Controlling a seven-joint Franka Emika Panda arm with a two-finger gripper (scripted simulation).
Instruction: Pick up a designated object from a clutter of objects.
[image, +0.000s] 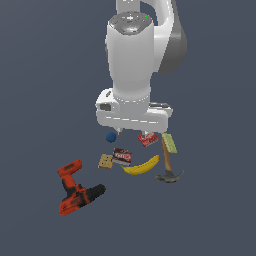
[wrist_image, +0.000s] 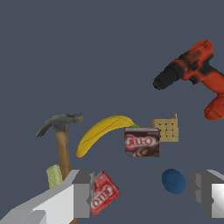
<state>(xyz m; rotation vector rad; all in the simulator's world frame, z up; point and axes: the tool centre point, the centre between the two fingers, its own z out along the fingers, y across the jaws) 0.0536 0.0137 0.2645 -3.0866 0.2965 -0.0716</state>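
- The gripper (wrist_image: 142, 194) is seen in the wrist view with its two fingers (wrist_image: 83, 192) spread wide apart and nothing held between them.
- The drill (image: 75, 189) is found lying on its side on the dark floor, well apart from the banana (image: 141, 165), toward the exterior view's left and nearer the camera.
- Its black chuck (wrist_image: 165, 78) is pointed toward the banana's end of the clutter; no part of the gripper is in contact with it.
- The dark red-labelled box (image: 121, 156) is set just beside the banana, with the tan cracker square (image: 105, 161) just beyond it, on the drill's side.
- The hammer (image: 168, 165) is laid on the banana's far side from the drill, its grey head (wrist_image: 59, 122) near the banana's tip.
- The pale green block (image: 169, 142) is seen beside the hammer's wooden handle.
- The blue ball (image: 111, 136) and the red box (image: 148, 139) are placed beyond the banana, under the arm's wrist body.
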